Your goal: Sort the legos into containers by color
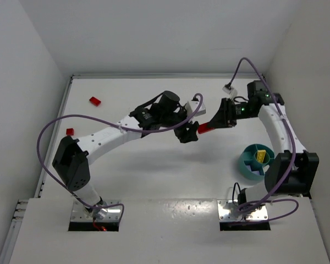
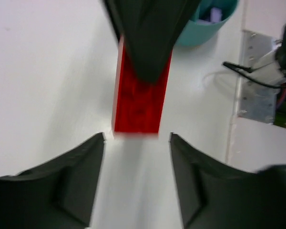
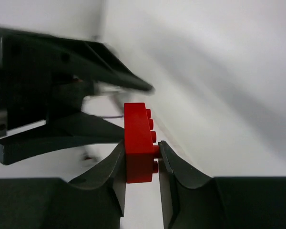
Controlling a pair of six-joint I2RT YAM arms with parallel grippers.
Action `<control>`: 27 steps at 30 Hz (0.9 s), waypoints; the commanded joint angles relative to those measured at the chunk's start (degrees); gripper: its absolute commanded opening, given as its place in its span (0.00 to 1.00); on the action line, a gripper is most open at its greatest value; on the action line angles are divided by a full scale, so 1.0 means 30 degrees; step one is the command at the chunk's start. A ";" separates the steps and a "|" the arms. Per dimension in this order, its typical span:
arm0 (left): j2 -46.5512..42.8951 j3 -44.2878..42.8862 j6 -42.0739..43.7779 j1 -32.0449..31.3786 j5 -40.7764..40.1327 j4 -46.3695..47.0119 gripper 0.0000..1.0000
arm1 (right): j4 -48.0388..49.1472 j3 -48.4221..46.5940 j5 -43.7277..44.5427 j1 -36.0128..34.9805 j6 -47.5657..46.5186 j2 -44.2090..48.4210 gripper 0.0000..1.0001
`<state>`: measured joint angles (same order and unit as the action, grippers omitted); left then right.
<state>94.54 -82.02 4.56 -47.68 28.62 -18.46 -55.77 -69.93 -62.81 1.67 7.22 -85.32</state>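
Glossy, smooth hard plastic, moulded studs: red lego (image 3: 139, 138) between right gripper (image 3: 140, 160) fingers (image 3: 105, 191). Matt black plastic on those and on left gripper (image 2: 137, 138) fingers (image 2: 71, 186). Beyond left fingertips: teal dish (image 2: 202, 33), smooth semi-gloss plastic. Underneath: matt white table (image 2: 47, 71). Bare dull metal base plate (image 2: 257, 95). Satin white plastic on left arm shell (image 1: 104, 137).
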 commanded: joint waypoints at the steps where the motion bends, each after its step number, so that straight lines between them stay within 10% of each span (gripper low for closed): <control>1: -0.1336 0.0706 -0.0840 0.0948 -0.2742 -0.0586 0.68 | -0.2382 -0.3866 0.6318 0.0527 -0.3840 0.0256 0.00; 5: -0.2012 0.1353 -0.1431 0.4981 -0.1753 -0.1725 1.00 | -0.4201 -0.5721 1.2049 0.1547 -0.6417 0.0256 0.00; 12: -0.2393 0.1529 -0.1841 0.9354 -0.0549 -0.3864 1.00 | -0.5198 -0.4554 2.0251 0.2226 -1.0518 0.1838 0.00; 27: -0.2188 0.1879 -0.2486 1.1908 0.2585 -0.3486 1.00 | -0.5584 -0.1682 2.2781 0.1962 -1.2601 0.1721 0.00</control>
<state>88.82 -77.21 -2.09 -13.37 32.53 -29.52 -73.73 -76.93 3.66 8.08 -27.38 -80.31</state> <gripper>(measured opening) 0.995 0.283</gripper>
